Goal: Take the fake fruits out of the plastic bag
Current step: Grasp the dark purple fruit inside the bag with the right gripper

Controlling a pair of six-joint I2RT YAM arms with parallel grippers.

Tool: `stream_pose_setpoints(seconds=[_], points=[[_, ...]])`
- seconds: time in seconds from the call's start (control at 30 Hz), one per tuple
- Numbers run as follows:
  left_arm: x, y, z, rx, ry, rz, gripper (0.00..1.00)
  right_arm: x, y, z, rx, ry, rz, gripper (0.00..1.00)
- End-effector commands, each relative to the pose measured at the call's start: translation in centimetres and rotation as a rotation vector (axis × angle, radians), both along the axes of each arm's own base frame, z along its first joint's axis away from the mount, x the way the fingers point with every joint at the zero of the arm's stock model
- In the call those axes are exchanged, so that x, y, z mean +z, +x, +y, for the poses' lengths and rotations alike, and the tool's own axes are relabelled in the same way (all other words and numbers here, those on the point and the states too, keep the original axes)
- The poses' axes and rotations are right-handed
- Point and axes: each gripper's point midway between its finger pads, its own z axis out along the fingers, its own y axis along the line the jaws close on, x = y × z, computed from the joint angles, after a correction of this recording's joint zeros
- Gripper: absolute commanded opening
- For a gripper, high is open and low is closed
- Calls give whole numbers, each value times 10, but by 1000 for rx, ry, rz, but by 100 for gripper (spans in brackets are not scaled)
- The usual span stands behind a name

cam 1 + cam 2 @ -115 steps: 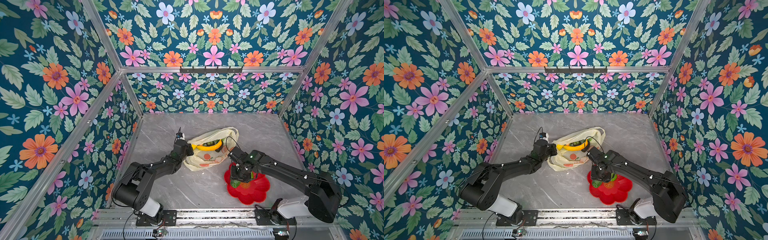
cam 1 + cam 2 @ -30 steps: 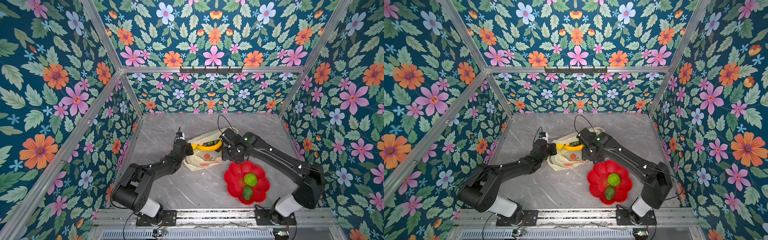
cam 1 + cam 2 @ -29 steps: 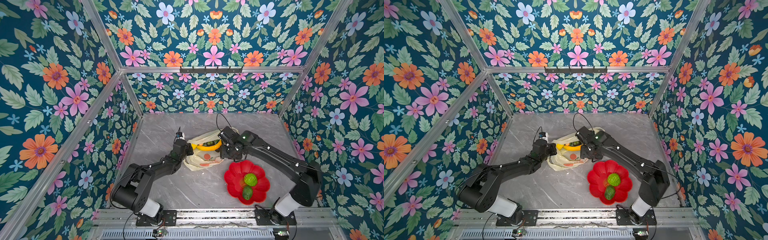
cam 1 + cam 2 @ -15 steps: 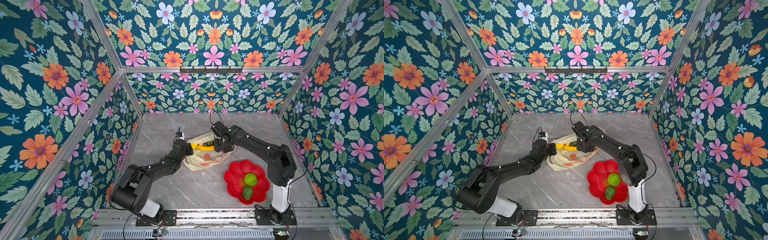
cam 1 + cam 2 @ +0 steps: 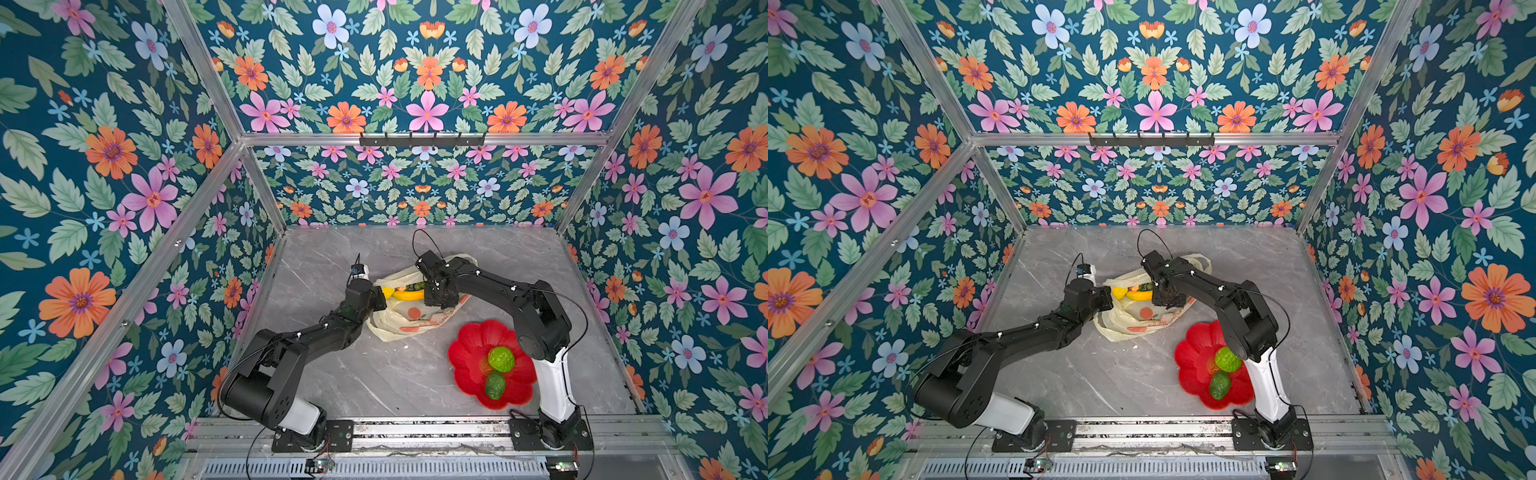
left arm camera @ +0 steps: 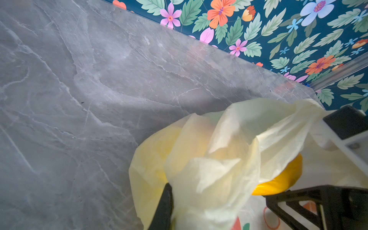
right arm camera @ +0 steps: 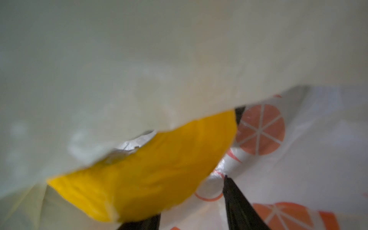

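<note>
The pale-yellow plastic bag (image 5: 415, 318) (image 5: 1142, 322) lies mid-table with its mouth open. A yellow banana (image 5: 409, 295) (image 5: 1139, 295) and a bit of dark green fruit (image 5: 415, 286) show in the mouth. My left gripper (image 5: 380, 297) (image 5: 1109, 302) is shut on the bag's bunched edge (image 6: 219, 159); one finger (image 6: 163, 207) shows beside the film. My right gripper (image 5: 440, 301) (image 5: 1167, 301) is inside the mouth, open (image 7: 191, 196). There the banana (image 7: 151, 175) lies over one finger, apart from the other finger (image 7: 239, 205).
A red flower-shaped dish (image 5: 469, 349) (image 5: 1192, 361) sits at the front right, holding a lime-green bumpy fruit (image 5: 500, 359) (image 5: 1227, 359) and a dark green avocado (image 5: 495, 385) (image 5: 1219, 385). Flowered walls enclose the grey marble table (image 5: 374, 374).
My right gripper has left the dish, where two green fruits now lie, and pushed left into the bag's mouth beside the banana. The left gripper has kept its hold.
</note>
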Motion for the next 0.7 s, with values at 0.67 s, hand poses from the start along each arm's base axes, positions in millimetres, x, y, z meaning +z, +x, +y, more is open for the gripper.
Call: stream_pose_setpoints(seconds=[0.67], points=[[5, 1, 1, 2, 2, -19, 12, -7, 47, -12, -91, -21, -101, 64]])
